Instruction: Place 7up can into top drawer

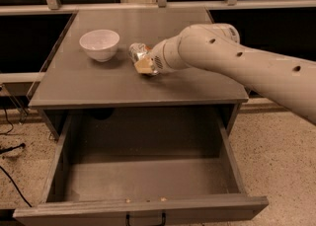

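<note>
The 7up can, silvery with a dented body, lies on its side on the grey cabinet top, right of the white bowl. My gripper reaches in from the right on the white arm. It sits right against the can's near right end and hides that part of it. The top drawer is pulled wide open below the cabinet top. Its inside is bare, and its front panel with the dark handle is at the bottom edge of the view.
A white round bowl stands on the cabinet top to the left of the can. Dark window panels and a metal rail run behind the cabinet. Black cables lie on the speckled floor at the left.
</note>
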You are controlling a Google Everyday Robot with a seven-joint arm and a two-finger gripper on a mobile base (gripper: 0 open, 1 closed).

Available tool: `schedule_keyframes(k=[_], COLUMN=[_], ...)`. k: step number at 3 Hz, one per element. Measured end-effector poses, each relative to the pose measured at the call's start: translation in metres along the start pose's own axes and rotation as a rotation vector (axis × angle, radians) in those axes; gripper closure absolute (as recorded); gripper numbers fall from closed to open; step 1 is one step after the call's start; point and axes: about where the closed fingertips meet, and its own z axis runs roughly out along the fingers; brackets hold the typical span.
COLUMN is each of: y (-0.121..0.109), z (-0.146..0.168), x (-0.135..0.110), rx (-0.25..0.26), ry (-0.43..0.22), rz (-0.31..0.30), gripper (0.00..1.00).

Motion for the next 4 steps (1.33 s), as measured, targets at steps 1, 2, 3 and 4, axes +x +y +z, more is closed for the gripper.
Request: schedule_keyframes(k=[1, 2, 3, 4], y=[0.0, -0.003, -0.008, -0.019], z=[0.0, -0.008, -0.028, -0.054], x=[0.0, -0.007, -0.019, -0.027], rx=[0.0, -0.039, -0.09, -0.184], ry=[0.0, -0.027, -0.06, -0.103], rz=[0.0, -0.032, -0.092, -0.13], gripper=[1.0, 1.0, 1.0, 1.0])
